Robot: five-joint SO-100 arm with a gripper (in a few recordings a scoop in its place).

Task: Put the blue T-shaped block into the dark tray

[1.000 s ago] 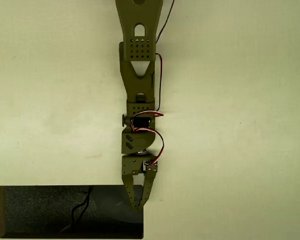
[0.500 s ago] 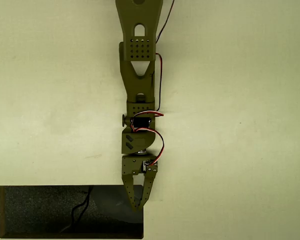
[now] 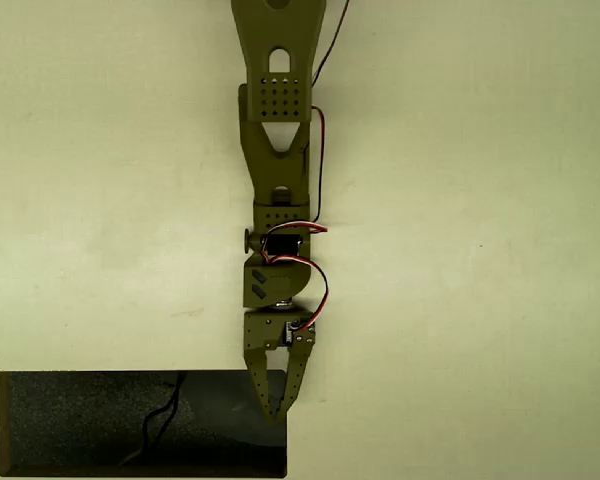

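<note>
overhead | end effector (image 3: 274, 412) tips pressed together (nothing between) | over dark tray (image 3: 80, 425) rt edge

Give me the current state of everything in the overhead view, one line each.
pincer: fingertips close together, nothing visible between them, hanging over the tray's right end.
dark tray: flat on the table, no block visible inside, right end partly under the pincer.
arm: stretched down the picture toward the tray.
table: pale, bare around the arm.

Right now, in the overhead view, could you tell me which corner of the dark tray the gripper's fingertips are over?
The upper right corner of the dark tray: the gripper points down over it, while the left corners lie far off.
</note>
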